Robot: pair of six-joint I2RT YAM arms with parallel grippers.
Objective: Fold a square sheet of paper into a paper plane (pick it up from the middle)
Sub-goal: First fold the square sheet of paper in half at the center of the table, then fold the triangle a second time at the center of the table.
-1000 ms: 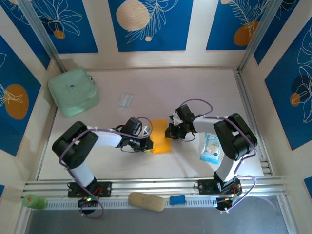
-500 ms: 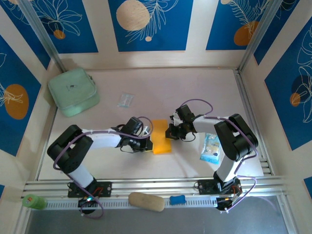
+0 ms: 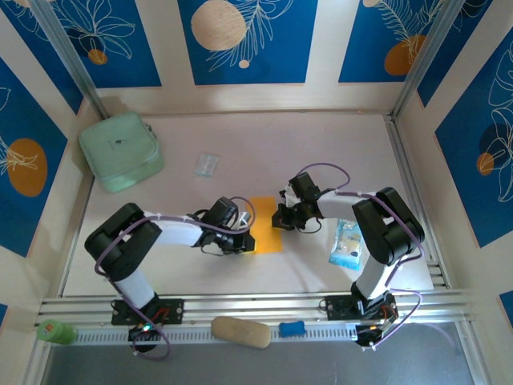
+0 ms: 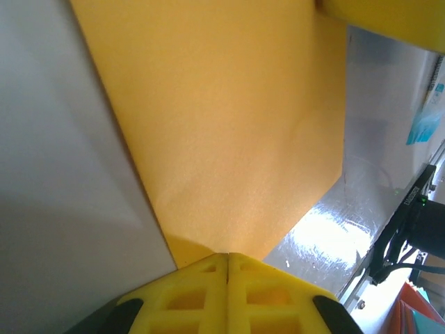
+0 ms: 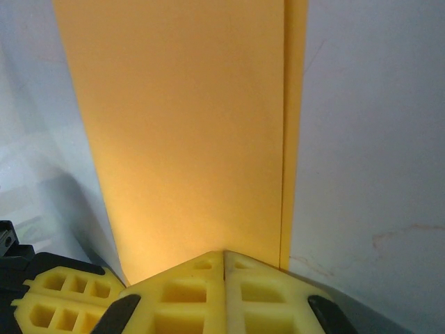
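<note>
The square sheet of paper (image 3: 268, 224), already folded to a narrow strip, lies between the two grippers. Over the last second the left gripper (image 3: 245, 241) has slid toward the strip's near corner, fingers (image 4: 201, 282) pressed together on its edge. The right gripper (image 3: 281, 217) has stayed put, pinching the opposite edge. This looks like the crease being run down.

Legible markings: none can be read.
I see print on the small blue-and-white packet (image 3: 346, 243) lying on the table by my right arm, but the characters are too small to make out. The mint-green pouch (image 3: 120, 150) bears one small dark mark on its top, too small to tell. The square sheet of paper (image 4: 229, 125) presents a plain orange-yellow face in both my wrist views.
</note>
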